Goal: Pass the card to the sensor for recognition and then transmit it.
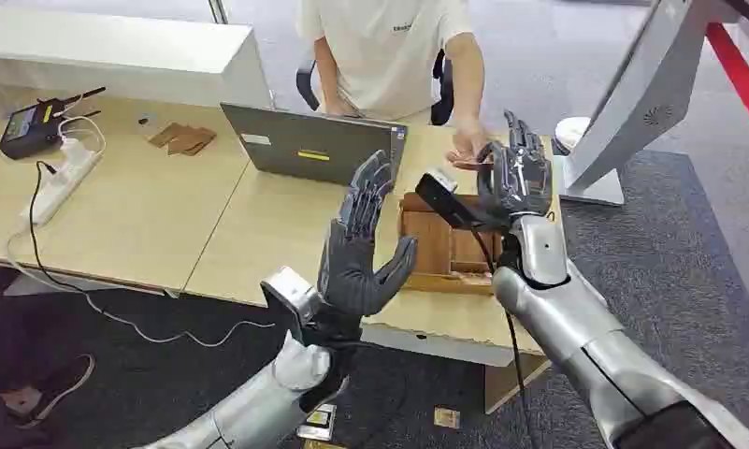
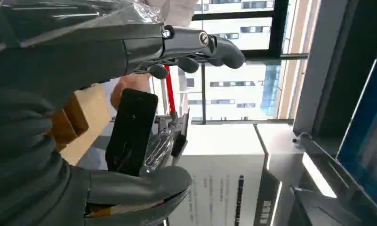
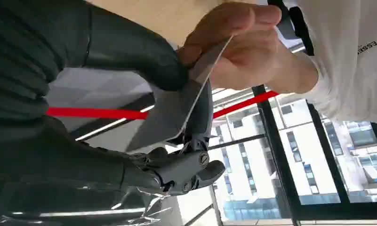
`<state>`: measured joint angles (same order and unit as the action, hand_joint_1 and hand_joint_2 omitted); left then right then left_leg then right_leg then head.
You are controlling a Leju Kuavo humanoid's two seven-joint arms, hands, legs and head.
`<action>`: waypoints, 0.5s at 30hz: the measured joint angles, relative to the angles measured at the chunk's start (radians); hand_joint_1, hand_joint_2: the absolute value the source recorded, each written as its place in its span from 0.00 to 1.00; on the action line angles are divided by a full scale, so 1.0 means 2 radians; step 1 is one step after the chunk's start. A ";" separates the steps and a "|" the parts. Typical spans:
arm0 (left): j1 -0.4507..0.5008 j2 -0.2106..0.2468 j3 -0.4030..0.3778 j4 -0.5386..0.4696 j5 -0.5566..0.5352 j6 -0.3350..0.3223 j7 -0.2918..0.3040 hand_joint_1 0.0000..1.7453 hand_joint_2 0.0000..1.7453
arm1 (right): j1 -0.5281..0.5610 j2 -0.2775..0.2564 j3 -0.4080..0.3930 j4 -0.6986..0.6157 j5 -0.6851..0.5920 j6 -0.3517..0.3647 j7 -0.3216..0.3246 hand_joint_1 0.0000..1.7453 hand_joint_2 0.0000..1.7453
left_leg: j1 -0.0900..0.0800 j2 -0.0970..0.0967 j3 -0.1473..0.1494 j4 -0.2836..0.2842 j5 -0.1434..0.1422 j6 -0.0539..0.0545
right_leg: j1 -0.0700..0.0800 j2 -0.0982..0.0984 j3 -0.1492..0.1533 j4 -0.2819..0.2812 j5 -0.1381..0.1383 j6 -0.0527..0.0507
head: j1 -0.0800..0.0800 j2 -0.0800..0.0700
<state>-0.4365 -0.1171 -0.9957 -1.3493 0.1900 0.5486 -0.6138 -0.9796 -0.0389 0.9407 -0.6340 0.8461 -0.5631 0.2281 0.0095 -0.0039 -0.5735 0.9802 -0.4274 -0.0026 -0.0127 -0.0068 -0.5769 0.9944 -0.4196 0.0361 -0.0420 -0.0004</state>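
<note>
Right hand point(image 1: 515, 178) raised over the far edge of the desk point(image 1: 165, 215), fingers up, thumb pressed on one face of the card point(image 3: 177, 110) with the fingers behind it; it holds the card. A person's hand point(image 3: 238, 47) pinches the card's other end, directly beyond the robot's fingertips, so both have it at once. From the head view the card is only a thin sliver between the two hands. The person in a white shirt point(image 1: 380, 47) sits just past the right hand, across the desk.

Left hand point(image 1: 361, 243) lifted beside the right one, nearer the robot, palm open, fingers spread and straight, holding nothing.

Wooden tray point(image 1: 436, 248) lies on the desk between and below the two hands. Grey laptop point(image 1: 309, 145) stands beyond the left hand, lid up, back toward the robot. A tilted grey-white screen on a stand point(image 1: 632, 103) rises outboard of the right hand. Power strip point(image 1: 62, 178) and a small black device point(image 1: 29, 126) lie well away to the outer side of the left hand.
</note>
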 joint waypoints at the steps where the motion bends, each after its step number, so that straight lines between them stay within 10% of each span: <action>1: 0.000 0.000 0.000 0.000 0.001 0.000 -0.001 0.00 1.00 | 0.000 0.000 0.000 0.000 -0.001 0.000 0.000 1.00 1.00 | 0.000 0.000 0.000 0.000 0.000 0.000 | 0.000 0.000 0.000 0.000 0.000 0.000 | 0.000 0.000; 15: 0.000 0.000 -0.002 0.000 0.002 0.000 -0.004 0.00 1.00 | 0.000 -0.003 0.000 0.000 -0.003 -0.001 0.000 1.00 1.00 | 0.000 0.000 0.000 0.000 0.000 0.000 | 0.000 0.000 0.000 0.000 0.000 0.000 | 0.000 0.000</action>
<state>-0.4372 -0.1175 -1.0006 -1.3493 0.1946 0.5486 -0.6226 -0.9796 -0.0454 0.9400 -0.6340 0.8408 -0.5642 0.2277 0.0095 -0.0038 -0.5736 0.9802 -0.4274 -0.0026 -0.0127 -0.0067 -0.5769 0.9944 -0.4196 0.0361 -0.0416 -0.0004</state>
